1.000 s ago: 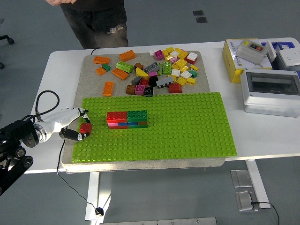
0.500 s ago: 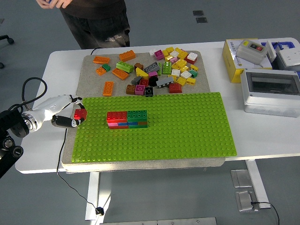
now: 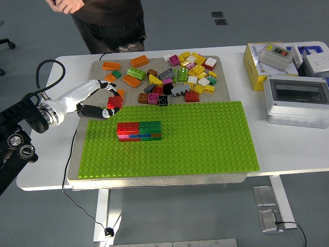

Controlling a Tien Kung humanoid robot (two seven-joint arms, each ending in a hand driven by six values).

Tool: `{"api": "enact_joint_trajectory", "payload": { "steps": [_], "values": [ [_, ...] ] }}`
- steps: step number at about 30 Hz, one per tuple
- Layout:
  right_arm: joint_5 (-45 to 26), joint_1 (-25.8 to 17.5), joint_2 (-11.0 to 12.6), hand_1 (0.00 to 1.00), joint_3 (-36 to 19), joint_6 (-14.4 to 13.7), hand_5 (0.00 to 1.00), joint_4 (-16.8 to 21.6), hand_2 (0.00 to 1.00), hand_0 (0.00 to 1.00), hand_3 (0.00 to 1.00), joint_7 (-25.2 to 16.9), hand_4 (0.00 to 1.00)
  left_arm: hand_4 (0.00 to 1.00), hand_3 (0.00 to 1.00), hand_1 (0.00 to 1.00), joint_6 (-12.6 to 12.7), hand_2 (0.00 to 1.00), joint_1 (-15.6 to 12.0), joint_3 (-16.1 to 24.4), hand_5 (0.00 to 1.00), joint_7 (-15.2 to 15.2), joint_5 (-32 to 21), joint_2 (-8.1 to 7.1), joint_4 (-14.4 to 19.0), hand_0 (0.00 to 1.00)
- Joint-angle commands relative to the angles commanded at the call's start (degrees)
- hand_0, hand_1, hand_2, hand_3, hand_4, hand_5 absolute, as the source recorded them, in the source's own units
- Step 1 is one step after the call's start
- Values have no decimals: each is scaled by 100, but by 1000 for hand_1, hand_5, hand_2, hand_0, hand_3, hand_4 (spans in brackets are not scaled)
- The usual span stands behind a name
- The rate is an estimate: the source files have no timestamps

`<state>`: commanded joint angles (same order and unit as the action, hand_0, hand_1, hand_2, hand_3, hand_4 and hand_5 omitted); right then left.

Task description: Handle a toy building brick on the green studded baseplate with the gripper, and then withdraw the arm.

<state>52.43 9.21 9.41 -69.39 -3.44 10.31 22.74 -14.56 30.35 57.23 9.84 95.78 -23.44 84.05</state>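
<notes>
- The red brick (image 3: 114, 103) is small, glossy and studded on top; it sits pinched in the left robot hand (image 3: 97, 100), left of centre in the frame, just above the upper-left corner of the green baseplate (image 3: 205, 139).
- The robot hand's white fingers (image 3: 90, 88) reach over the brick and a black-tipped thumb presses from below, so the hand is clamped on it.
- On the baseplate stands a low block (image 3: 139, 130): a red top on its left half, green on its right, with thin pink, blue and orange layers under them.
- The baseplate lies on a grey mat (image 3: 100, 77); loose bricks (image 3: 180, 77) in yellow, orange, white and green are scattered over the mat's upper part.
- At the frame's right, on the white desk (image 3: 288, 159), are a yellow box (image 3: 257, 64) and a grey enclosure (image 3: 297, 100); no writing is legible.
- A person (image 3: 103, 20) stands at the top edge.
</notes>
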Motion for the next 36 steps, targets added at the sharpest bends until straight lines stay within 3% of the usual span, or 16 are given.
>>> {"api": "enact_joint_trajectory", "payload": {
  "steps": [8,16,23,36],
  "values": [
    [21,30,11,642,-31,-12,998,0,447,702,757,-1,585,573,590,947,-45,905,532,-597,193,33,-3,588,-565,962],
    [95,80,13,642,-67,2,998,0,442,703,757,15,585,578,589,945,-21,902,885,-1090,193,-38,73,990,-1268,959],
    [170,108,24,642,-119,19,998,0,442,703,757,16,585,580,590,945,-13,902,1008,-1270,193,-58,60,1131,-1530,958],
    [232,128,14,642,-154,36,998,0,434,705,757,6,586,576,589,943,20,902,1052,-1368,193,-124,-34,1235,-1922,958]
  ]
}}
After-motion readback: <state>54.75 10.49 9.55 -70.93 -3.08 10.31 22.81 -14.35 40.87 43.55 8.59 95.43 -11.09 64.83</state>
